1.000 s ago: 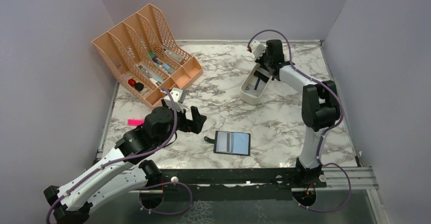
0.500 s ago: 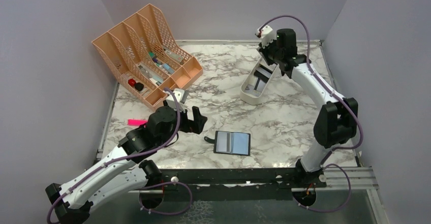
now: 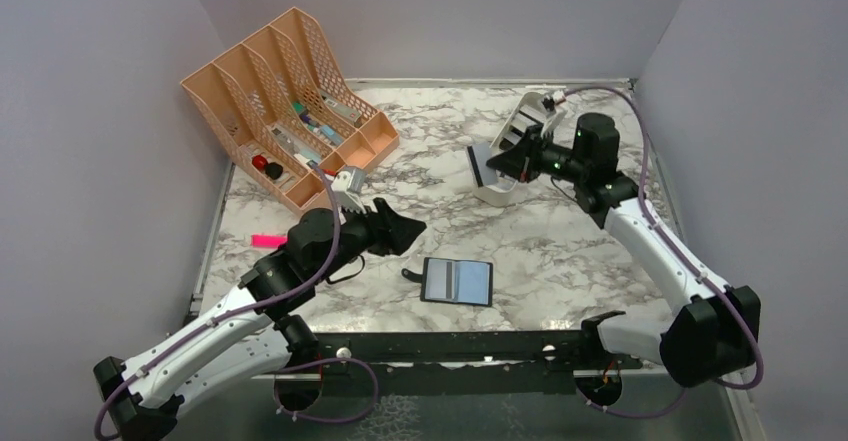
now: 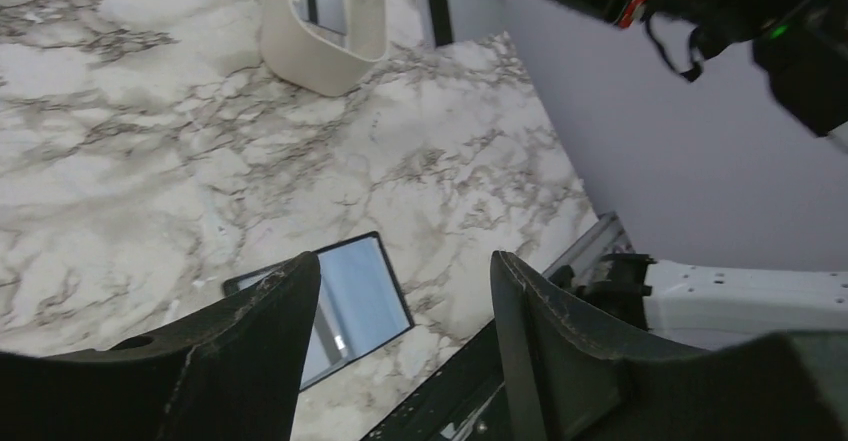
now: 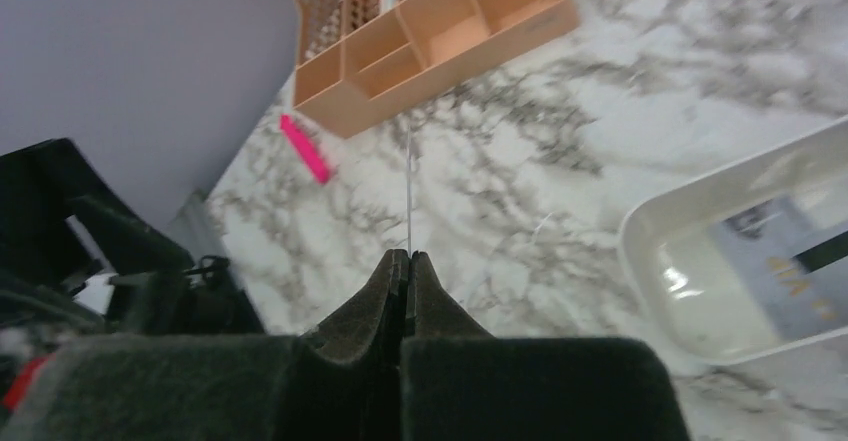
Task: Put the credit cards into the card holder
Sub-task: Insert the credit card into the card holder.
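One credit card [image 3: 477,162] clamped in right hand [image 5: 407,258]; left hand [image 4: 402,261] agape near card holder [image 3: 457,281].

Right gripper [image 3: 497,165] pinches 1 card [image 3: 478,166] over the white tray [image 3: 497,199]; card holder [image 3: 457,281] lies open.

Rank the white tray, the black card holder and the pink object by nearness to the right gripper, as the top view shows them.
1. Nearest, the white tray, directly beside the right gripper, towards the back right.
2. Next, the black card holder, lying open at front centre.
3. Farthest, the pink object, at the left edge.
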Robot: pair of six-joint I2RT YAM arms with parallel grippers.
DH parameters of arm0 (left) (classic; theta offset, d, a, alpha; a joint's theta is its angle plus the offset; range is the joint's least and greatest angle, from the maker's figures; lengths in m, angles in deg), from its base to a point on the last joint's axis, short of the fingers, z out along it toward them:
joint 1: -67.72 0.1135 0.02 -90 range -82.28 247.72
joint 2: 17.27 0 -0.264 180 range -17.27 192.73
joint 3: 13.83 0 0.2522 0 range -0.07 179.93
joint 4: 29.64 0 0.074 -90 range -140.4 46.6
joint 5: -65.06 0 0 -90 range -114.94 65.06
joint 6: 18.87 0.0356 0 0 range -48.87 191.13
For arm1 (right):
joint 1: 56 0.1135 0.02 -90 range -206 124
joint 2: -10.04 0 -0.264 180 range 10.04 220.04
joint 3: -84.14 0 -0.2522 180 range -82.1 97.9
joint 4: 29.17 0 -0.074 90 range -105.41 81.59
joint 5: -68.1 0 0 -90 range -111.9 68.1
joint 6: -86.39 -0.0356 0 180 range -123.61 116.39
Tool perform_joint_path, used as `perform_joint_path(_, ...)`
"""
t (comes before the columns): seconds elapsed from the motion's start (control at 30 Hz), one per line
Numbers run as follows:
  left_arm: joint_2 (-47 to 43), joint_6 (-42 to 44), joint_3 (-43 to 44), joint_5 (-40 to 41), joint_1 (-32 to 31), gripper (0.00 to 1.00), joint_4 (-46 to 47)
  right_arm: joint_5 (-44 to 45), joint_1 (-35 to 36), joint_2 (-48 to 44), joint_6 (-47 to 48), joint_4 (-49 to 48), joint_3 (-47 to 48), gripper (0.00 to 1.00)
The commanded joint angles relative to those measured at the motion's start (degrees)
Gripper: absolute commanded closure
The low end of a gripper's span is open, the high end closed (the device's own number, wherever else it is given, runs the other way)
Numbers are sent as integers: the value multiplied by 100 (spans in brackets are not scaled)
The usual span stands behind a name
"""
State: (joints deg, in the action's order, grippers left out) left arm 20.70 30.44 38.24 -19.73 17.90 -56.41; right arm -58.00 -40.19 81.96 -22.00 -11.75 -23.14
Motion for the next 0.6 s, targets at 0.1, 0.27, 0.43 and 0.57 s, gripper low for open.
perform_joint_path(0.1, 614, -556, 214, -885, 17, 39, 1511, -1708, 26, -1014, -3362, -2953, -1969, 99)
perform_joint_path(0.27, 1135, -1150, 65, -1333, 17, 41, 2640, -1903, 35, -1259, -4999, -4943, -2887, 99)
perform_joint_path(0.43, 1734, -1493, 73, -1736, 15, 46, 3421, -2057, 61, -1303, -5521, -5433, -3015, 99)
perform_joint_path(0.57, 2027, -1537, 170, -1945, -4, 57, 3640, -1907, 67, -1386, -5563, -5542, -3152, 99)
